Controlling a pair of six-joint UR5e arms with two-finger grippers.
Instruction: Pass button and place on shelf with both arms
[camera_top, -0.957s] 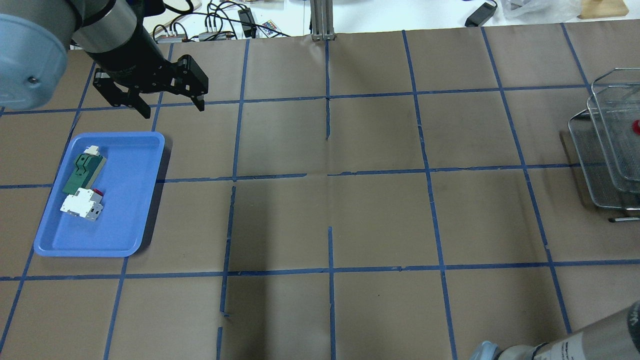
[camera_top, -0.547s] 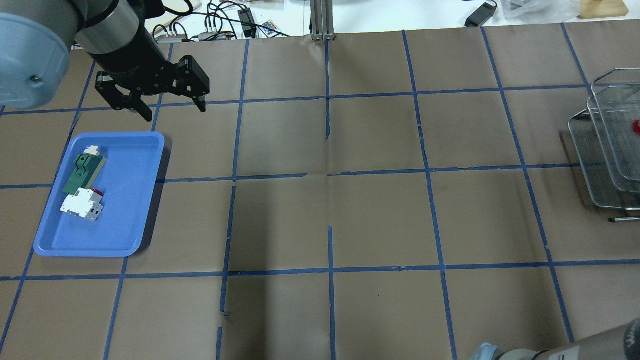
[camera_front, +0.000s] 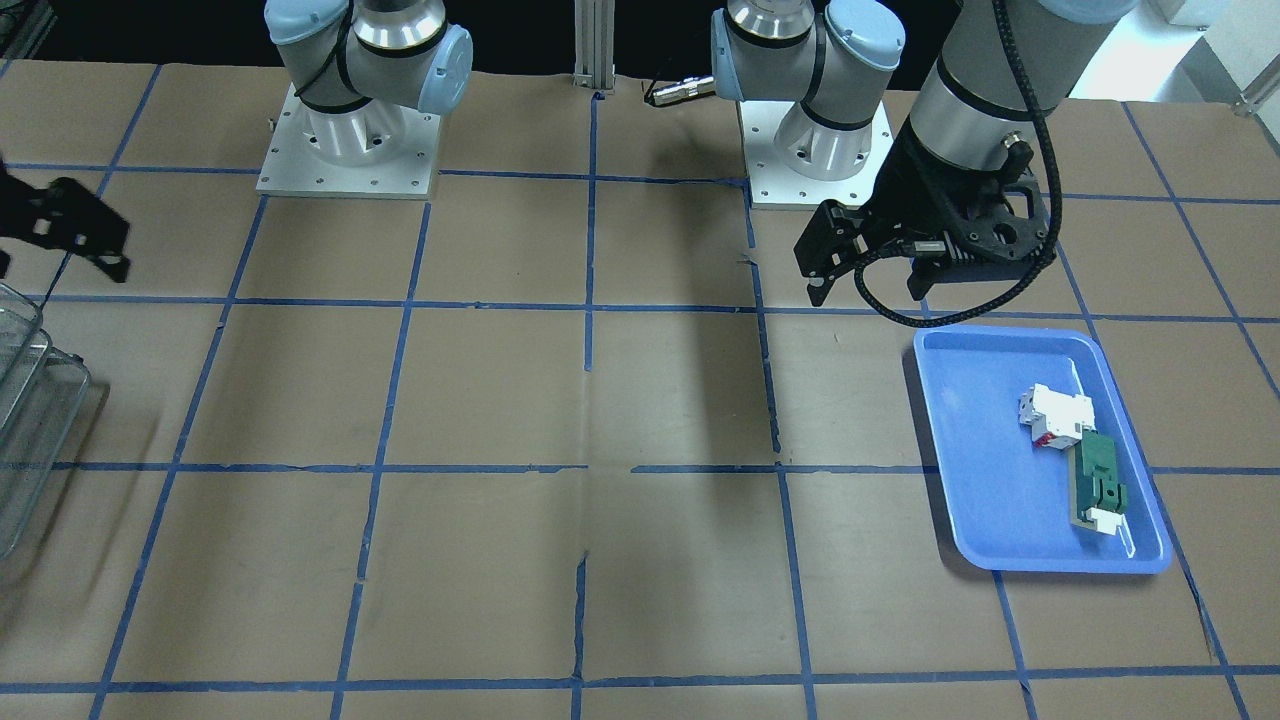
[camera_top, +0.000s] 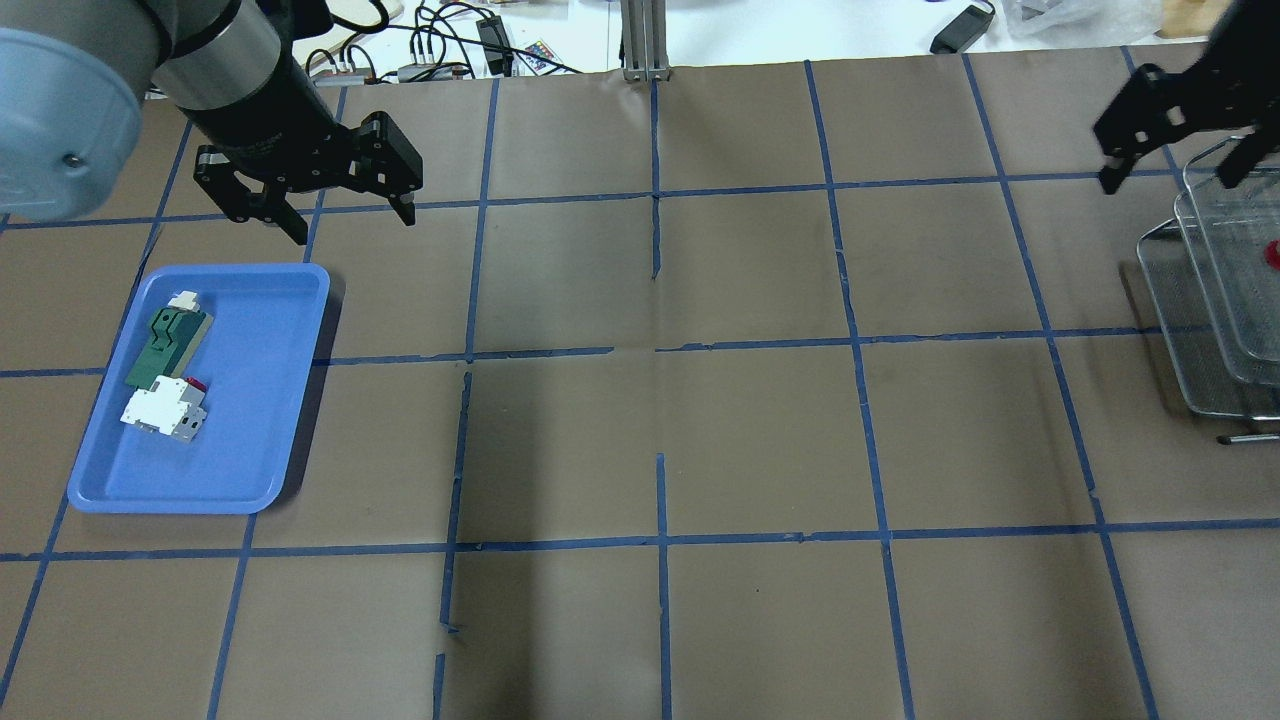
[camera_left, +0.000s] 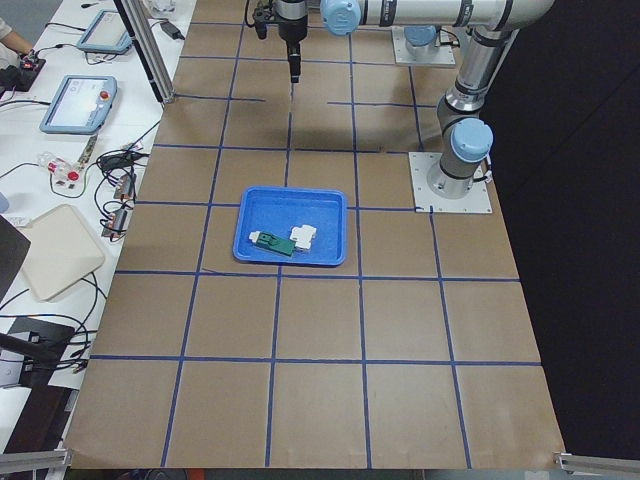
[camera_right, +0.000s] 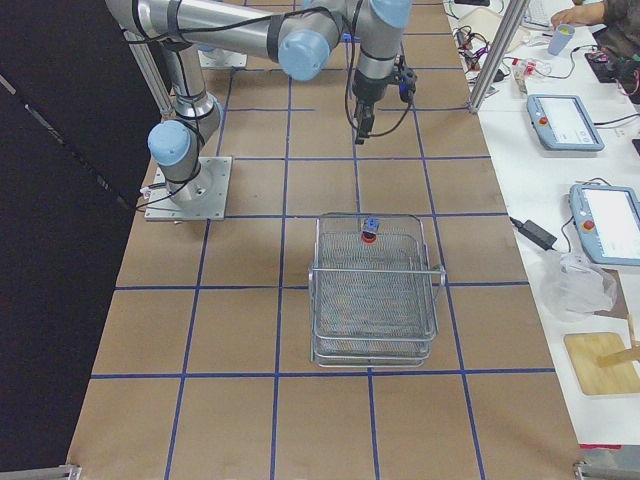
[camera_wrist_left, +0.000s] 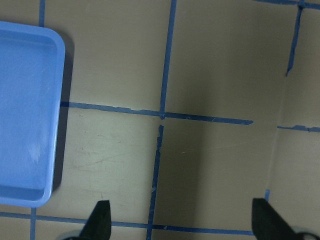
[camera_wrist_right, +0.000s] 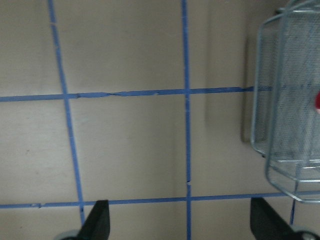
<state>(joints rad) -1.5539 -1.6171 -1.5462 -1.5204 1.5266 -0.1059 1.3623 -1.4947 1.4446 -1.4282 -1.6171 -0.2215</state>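
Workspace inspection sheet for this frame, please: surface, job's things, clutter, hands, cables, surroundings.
Surface: brown paper table, blue tape grid.
Job's things: button in shelf.
Clutter: blue tray holding white breaker and green part.
Hands: left hand open, empty, beside tray; right hand open, empty, near shelf.
Cables: black cable looping off left wrist; leads on bench.
Surroundings: teach pendants on side bench.
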